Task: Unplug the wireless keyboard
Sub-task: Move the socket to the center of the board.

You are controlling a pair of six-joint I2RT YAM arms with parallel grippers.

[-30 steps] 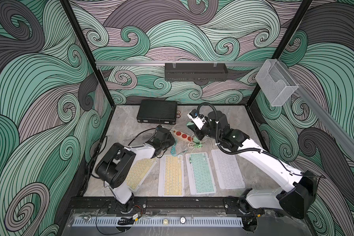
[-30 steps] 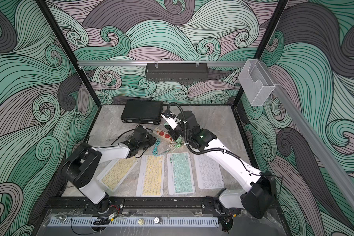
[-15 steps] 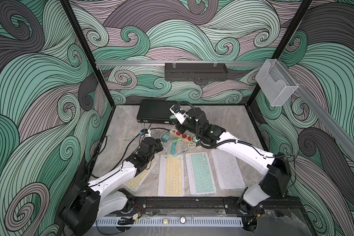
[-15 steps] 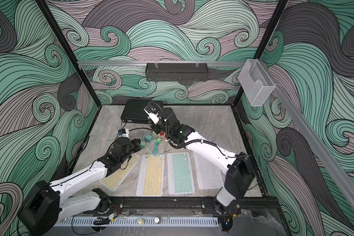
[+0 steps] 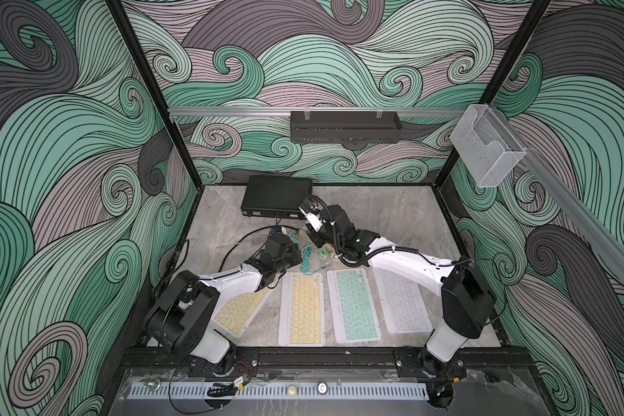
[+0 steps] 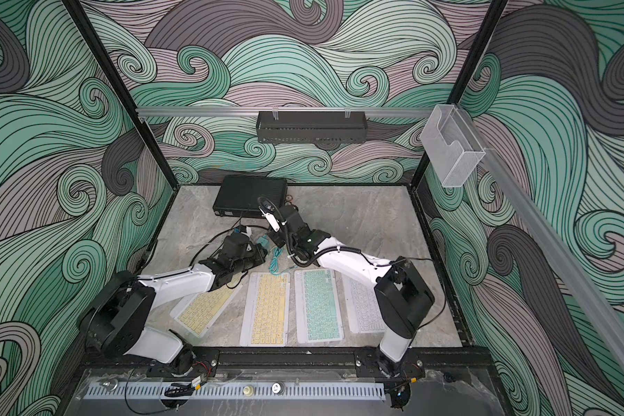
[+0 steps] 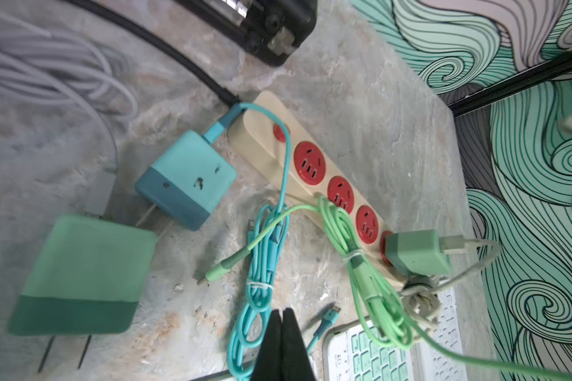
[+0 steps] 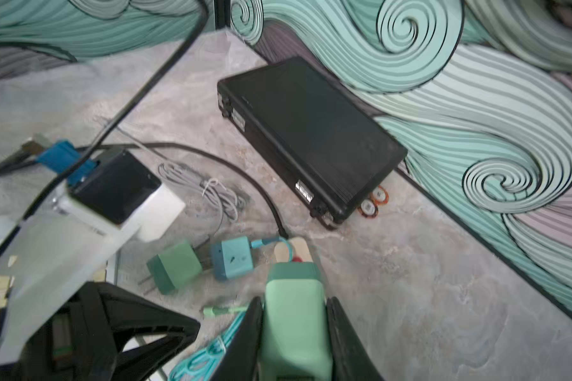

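Four wireless keyboards lie in a row: a tilted yellow one (image 5: 238, 309), a yellow one (image 5: 303, 309), a green one (image 5: 353, 306) and a white one (image 5: 402, 306). Behind them is a beige power strip (image 7: 261, 138) with red sockets; a green charger (image 7: 416, 252) sits plugged in at its end. My right gripper (image 8: 294, 333) is shut on another light green charger (image 8: 294, 316), held above the strip. My left gripper (image 7: 283, 311) is shut and empty, over a teal cable bundle (image 7: 261, 264). The teal plug (image 7: 331, 313) and a green plug (image 7: 208, 275) lie loose.
A teal charger (image 7: 185, 174) and a green charger (image 7: 80, 273) lie unplugged on the table beside the strip. A black box (image 5: 276, 196) stands at the back, with a grey cable coil (image 8: 208, 191) and a black power cord (image 7: 179, 56) near it.
My right gripper has moved left and forward over the power strip, still gripping the green charger. My left gripper has closed fully beside the teal cable.
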